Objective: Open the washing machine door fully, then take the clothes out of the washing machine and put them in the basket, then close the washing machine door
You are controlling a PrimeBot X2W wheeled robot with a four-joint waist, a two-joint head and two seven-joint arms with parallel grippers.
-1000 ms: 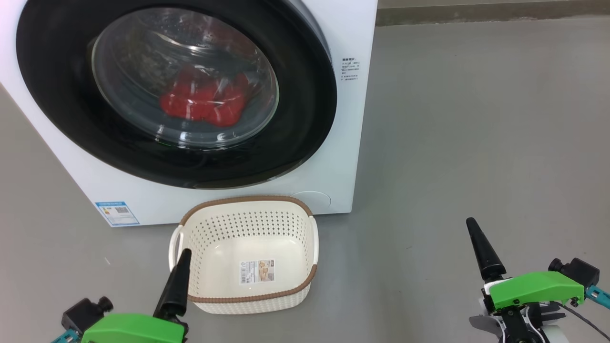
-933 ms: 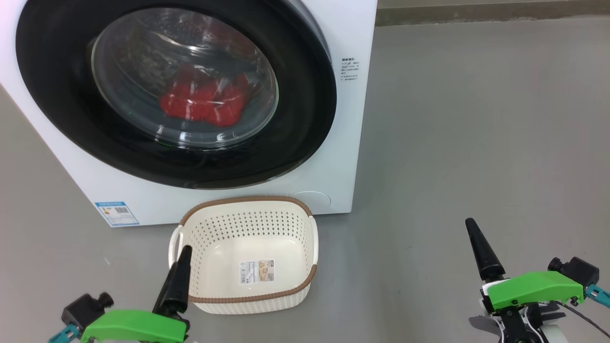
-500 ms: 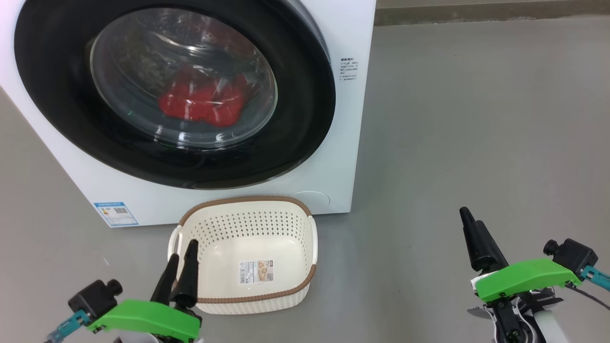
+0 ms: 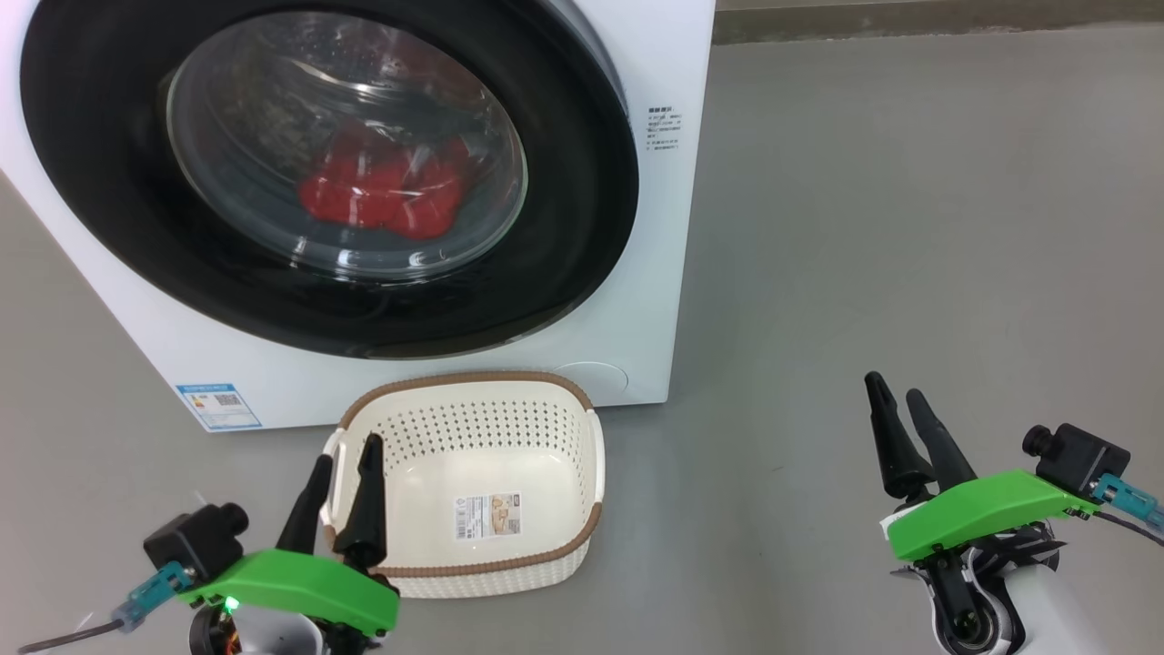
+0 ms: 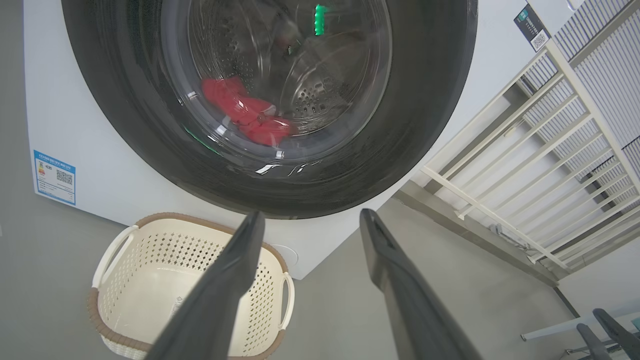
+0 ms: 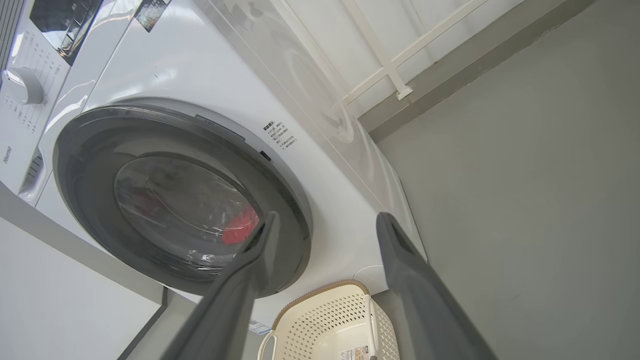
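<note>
Door: the washing machine door (image 4: 582,200) is shut against the washing machine (image 4: 668,291), so the first step is not yet done.
Clothes: the red clothes (image 4: 382,196) lie low in the drum, behind the door glass.
Basket: the basket (image 4: 473,378) stands on the floor just in front of the machine, below the door, holding only its label.
Left gripper: my left gripper (image 4: 346,450) hangs at the basket's left edge, fingers spread and holding nothing.
Right gripper: my right gripper (image 4: 893,387) is well to the right of the machine, fingers apart and holding nothing.
Just changed: both grippers have lifted toward the machine and turned, so each now shows two fingers. I judge this the start of my reach for the door.
Left wrist view adds: the drum's holes and a white railing (image 5: 585,99) to the right of the machine.
Right wrist view adds: the dial (image 6: 17,86) above the door, and the door's right edge lying close against the machine's front.
</note>
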